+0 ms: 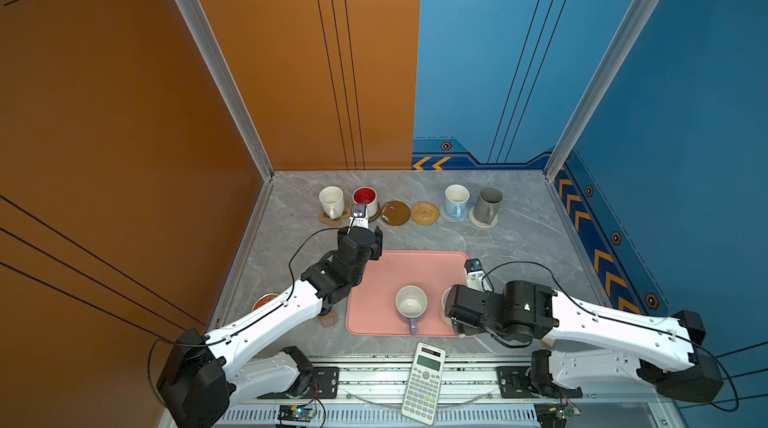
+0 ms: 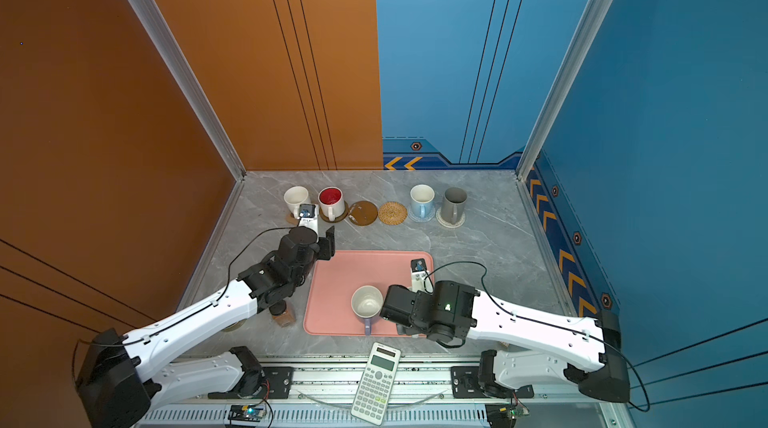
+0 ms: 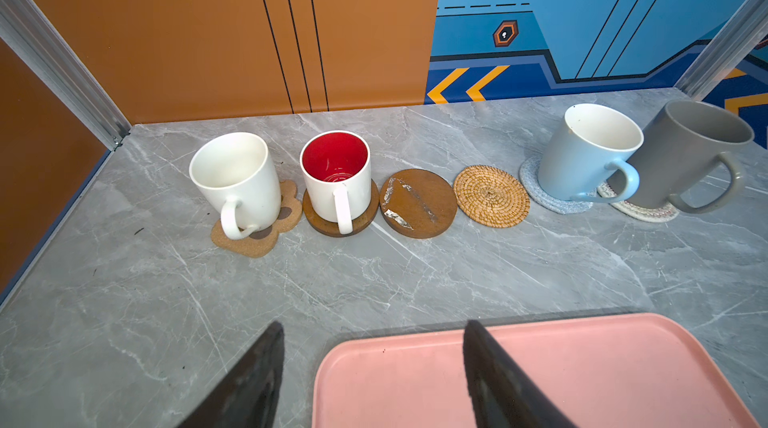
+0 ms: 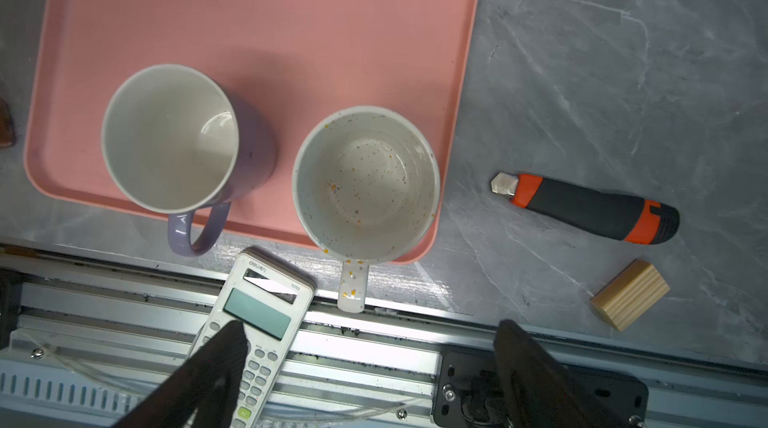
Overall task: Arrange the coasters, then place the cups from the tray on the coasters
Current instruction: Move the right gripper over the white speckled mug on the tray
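Six coasters lie in a row at the back. A white cup (image 3: 235, 181) stands on the paw coaster (image 3: 253, 245), and a red-inside cup (image 3: 336, 174) on a brown disc (image 3: 322, 224). A second brown disc (image 3: 417, 204) and the rattan round (image 3: 490, 195) are bare. The light blue cup (image 3: 590, 152) sits on the knitted round (image 3: 540, 193), the grey cup (image 3: 690, 152) on the whitish round (image 3: 644, 212). The lavender cup (image 4: 174, 135) and speckled cup (image 4: 365, 177) stand on the pink tray (image 4: 291, 31). My left gripper (image 3: 372, 326) hangs open over the tray's far left corner. My right gripper (image 4: 369, 325) is open above the speckled cup's handle (image 4: 352, 289).
A calculator (image 1: 424, 382) lies across the front rail. A utility knife (image 4: 586, 208) and a wooden block (image 4: 629, 293) lie right of the tray. A brown jar (image 2: 282, 314) and a red tin (image 1: 266, 301) sit under my left arm.
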Controlling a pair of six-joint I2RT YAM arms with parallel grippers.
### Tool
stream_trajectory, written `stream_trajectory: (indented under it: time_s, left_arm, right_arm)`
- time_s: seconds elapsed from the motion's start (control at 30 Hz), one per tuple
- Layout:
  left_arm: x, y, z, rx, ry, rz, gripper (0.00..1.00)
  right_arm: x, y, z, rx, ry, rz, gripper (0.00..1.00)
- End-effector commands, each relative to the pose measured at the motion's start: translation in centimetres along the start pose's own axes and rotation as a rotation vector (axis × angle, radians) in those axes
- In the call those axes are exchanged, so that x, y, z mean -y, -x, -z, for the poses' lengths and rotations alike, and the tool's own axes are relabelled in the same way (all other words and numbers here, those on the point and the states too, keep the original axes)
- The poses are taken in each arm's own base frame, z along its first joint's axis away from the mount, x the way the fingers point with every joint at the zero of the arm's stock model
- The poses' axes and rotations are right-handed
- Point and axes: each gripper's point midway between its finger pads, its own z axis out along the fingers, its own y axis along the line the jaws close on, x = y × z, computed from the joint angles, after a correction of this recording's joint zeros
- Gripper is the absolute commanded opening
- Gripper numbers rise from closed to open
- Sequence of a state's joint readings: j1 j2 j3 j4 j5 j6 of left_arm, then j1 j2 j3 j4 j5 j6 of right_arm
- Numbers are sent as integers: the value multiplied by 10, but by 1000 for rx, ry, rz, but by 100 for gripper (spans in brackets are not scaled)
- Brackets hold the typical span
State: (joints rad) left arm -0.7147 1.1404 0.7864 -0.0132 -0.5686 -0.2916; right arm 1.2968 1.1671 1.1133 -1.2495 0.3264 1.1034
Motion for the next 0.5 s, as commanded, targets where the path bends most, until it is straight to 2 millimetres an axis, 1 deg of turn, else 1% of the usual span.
stream_trajectory:
  time_s: [0.0, 0.07, 0.13, 0.4, 0.47]
  left_arm:
    - [1, -3, 0, 3, 1, -6, 69]
    - [0, -3, 0, 3, 3, -9, 69]
    - [-1, -3, 0, 4, 8, -10, 69]
    - [-6, -3, 2, 11, 24, -8, 70]
    - [-8, -3, 3, 15, 31, -7, 70]
  right_arm:
    - [-4, -18, -10, -55, 12, -55, 91]
    - [-11, -25, -18, -78, 40, -66, 88]
    - [-10, -29, -24, -87, 39, -82, 85]
    - [-15, -39, -43, -100, 58, -111, 74]
    - [-15, -40, -49, -105, 55, -117, 69]
